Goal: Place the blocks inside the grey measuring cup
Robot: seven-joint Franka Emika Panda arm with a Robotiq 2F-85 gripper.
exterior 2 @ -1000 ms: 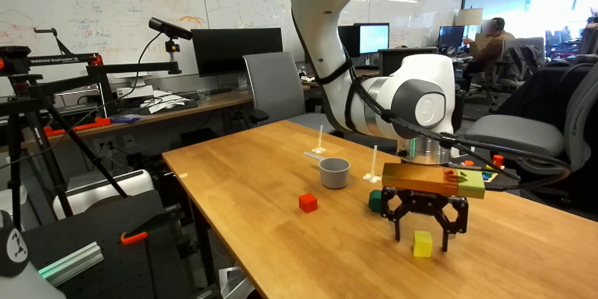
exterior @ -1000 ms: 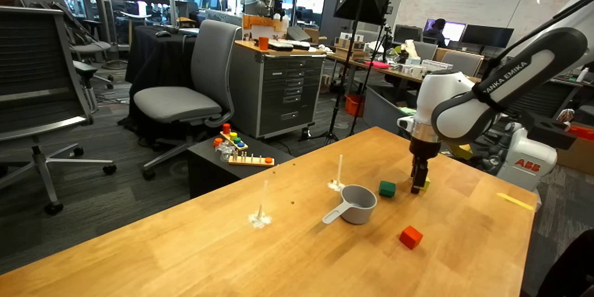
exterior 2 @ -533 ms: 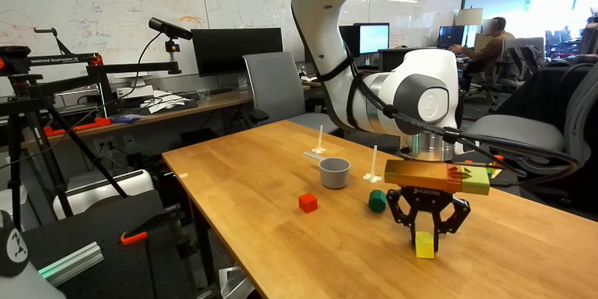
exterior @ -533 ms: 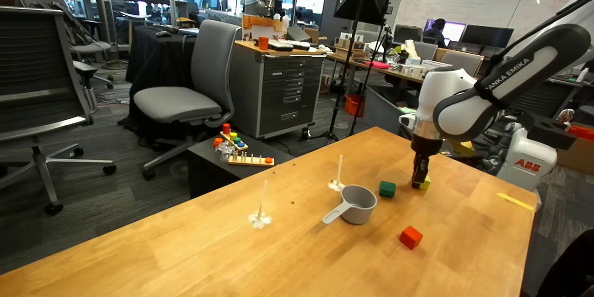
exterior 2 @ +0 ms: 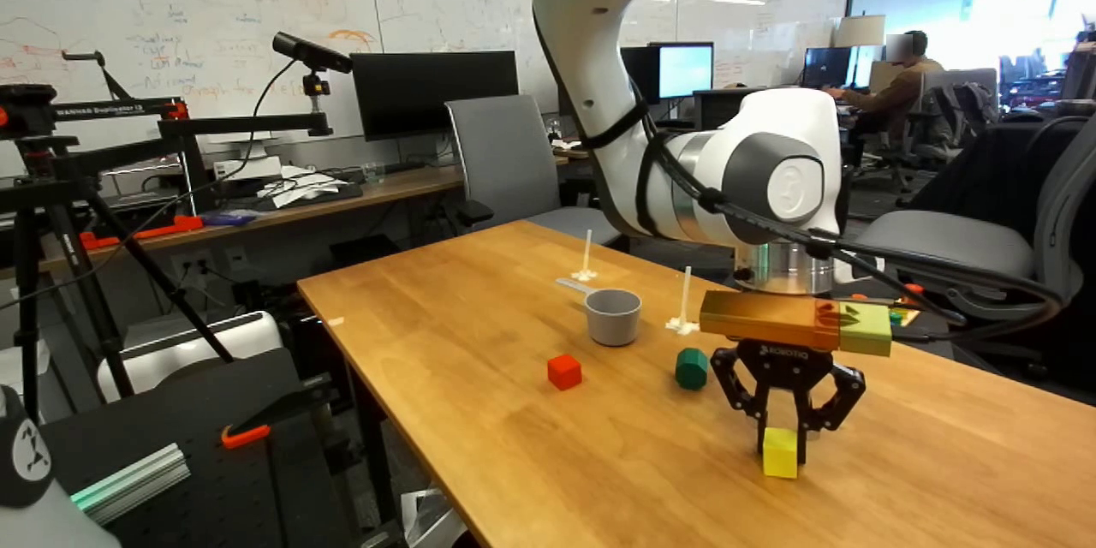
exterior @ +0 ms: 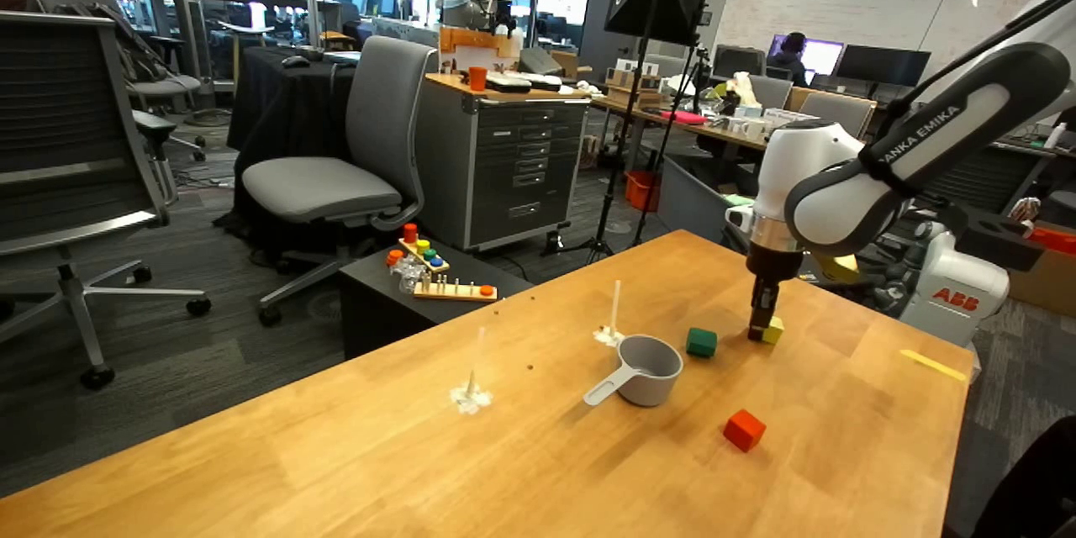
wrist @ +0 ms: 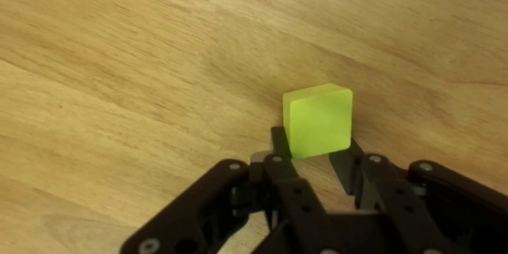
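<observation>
The yellow block is held by the fingers, which are drawn in close, with little more than the block's own width left between their tips. It is gripped off centre: in the wrist view one part is caught between the tips, and the rest is left jutting out past them. Its base seems to be rested on the wooden surface.

The grey measuring cup is stood upright on the same surface, mouth up, its flat handle pointed away from the blocks in both exterior views. Near the cup, but apart from it, the dark green block is set between the cup and the yellow block. The red block is placed off to one side, apart from the others. All three blocks are seen outside the cup.

Two thin sticks are stood upright on the surface, with white patches spread about their feet. In an exterior view, coloured toys are borne by a low black box beyond the surface's edge. In an exterior view, a person is seated well behind the arm.
</observation>
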